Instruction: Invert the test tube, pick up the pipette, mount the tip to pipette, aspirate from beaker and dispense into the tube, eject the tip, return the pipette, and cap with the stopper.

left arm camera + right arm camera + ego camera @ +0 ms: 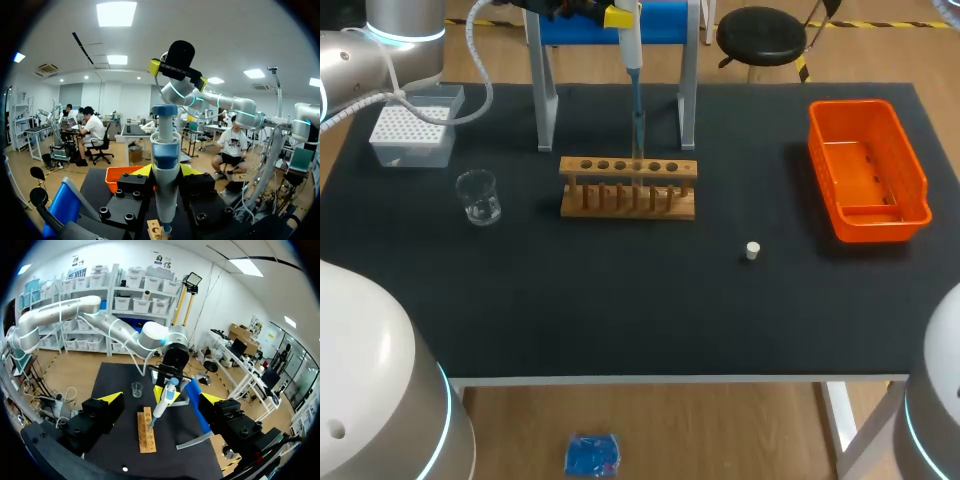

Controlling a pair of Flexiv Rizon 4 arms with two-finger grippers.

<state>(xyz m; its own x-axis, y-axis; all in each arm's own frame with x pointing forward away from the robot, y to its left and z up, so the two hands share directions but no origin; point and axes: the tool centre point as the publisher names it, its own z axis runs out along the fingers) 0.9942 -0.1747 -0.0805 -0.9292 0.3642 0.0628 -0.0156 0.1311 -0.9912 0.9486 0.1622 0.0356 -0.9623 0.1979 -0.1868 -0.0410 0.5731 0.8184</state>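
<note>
My left gripper (617, 14) is shut on the blue-and-white pipette (634, 70), which hangs upright in front of the stand. In the left wrist view the pipette (165, 165) sits between the yellow tips. Its lower end points down into the middle of the wooden tube rack (628, 187); I cannot make out the test tube there. A glass beaker (478, 197) stands left of the rack. The small white stopper (752, 250) lies to the rack's front right. My right gripper (162, 398) is open and empty, high above the table, looking down at the rack (146, 431) and the pipette (162, 409).
A white tip box (413, 130) sits at the back left. The pipette stand (548, 95) with its blue bar rises behind the rack. An orange bin (865, 170) stands at the right. The bases of both arms fill the front corners.
</note>
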